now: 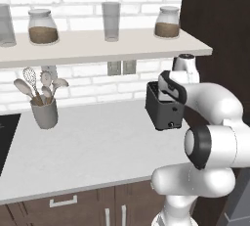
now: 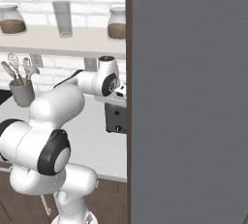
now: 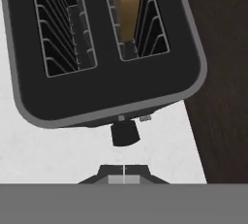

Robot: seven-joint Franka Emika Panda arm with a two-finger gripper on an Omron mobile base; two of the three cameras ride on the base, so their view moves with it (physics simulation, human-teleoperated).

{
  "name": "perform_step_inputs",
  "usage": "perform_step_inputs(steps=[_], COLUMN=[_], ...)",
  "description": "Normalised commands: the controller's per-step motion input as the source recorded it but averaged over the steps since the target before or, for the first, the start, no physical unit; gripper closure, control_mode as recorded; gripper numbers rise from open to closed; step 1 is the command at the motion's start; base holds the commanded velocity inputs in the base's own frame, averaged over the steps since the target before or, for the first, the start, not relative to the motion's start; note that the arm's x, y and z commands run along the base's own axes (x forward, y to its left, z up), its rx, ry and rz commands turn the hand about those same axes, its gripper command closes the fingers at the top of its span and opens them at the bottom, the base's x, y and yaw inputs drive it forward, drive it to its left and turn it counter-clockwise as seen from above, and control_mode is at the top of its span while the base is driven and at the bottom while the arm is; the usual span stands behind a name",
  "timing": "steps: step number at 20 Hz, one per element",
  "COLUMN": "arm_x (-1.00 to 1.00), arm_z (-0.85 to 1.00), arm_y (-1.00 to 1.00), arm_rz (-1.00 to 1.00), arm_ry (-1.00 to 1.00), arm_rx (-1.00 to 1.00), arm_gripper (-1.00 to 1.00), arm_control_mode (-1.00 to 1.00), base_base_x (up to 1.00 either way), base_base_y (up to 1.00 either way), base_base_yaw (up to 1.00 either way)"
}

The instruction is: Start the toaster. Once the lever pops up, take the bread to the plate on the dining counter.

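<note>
The black toaster (image 3: 104, 80) stands on the grey-white countertop (image 1: 88, 146), close to a dark wall on its right. Seen from above in the hand view, its right slot holds the tan bread (image 3: 128, 9), sunk between the wires, while the left slot is bare. A small black lever sticks out on its front face, with a small knob below it. My gripper (image 3: 124, 173) is shut with nothing in it, hovering just in front of and above that lever. The hand (image 1: 172, 89) sits over the toaster (image 1: 163, 112). The plate and the dining counter are out of view.
A grey pot of utensils (image 1: 44, 111) stands at the back left of the counter. A shelf (image 1: 97, 46) with jars and a glass hangs above. A tall dark cabinet (image 1: 219, 24) borders the toaster's right. A grey panel (image 2: 189, 97) covers half the right base view.
</note>
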Motion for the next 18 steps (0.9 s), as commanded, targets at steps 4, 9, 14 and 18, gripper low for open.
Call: perform_step_inputs(steps=[4,9,14,18], arm_x=[0.11,0.13,0.16,0.20], arm_z=[-0.24,-0.16,-0.06,-0.06], arm_y=[0.00,0.00,0.00,-0.02], arm_rz=[0.00,0.00,0.00,0.00], arm_ry=[0.00,0.00,0.00,0.00], arm_rx=[-0.02,-0.01,0.00,0.00], arm_gripper=[1.00,1.00,1.00,1.00], arm_control_mode=[-1.00,-1.00,-1.00,-1.00], base_base_x=[0.00,0.00,0.00,0.00], base_base_y=[0.00,0.00,0.00,0.00], base_base_yaw=[0.00,0.00,0.00,0.00])
